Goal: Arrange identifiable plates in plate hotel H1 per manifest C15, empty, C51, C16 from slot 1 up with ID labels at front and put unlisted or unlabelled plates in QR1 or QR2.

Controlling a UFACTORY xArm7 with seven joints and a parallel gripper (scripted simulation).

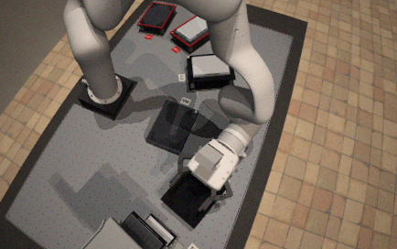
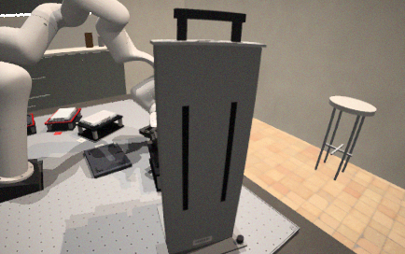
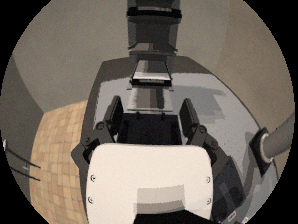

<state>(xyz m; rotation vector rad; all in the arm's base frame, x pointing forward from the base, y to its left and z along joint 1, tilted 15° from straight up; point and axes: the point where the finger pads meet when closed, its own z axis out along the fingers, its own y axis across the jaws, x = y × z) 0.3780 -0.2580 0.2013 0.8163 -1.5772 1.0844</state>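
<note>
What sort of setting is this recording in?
Probably a lab automation bench: a perforated deck with plate nests, a tall plate hotel, and a white arm. Tiled floor and stool alongside.

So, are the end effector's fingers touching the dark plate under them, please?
Cannot tell: in the wrist view the fingers straddle the dark plate, but neither gap nor contact shows plainly.
</note>
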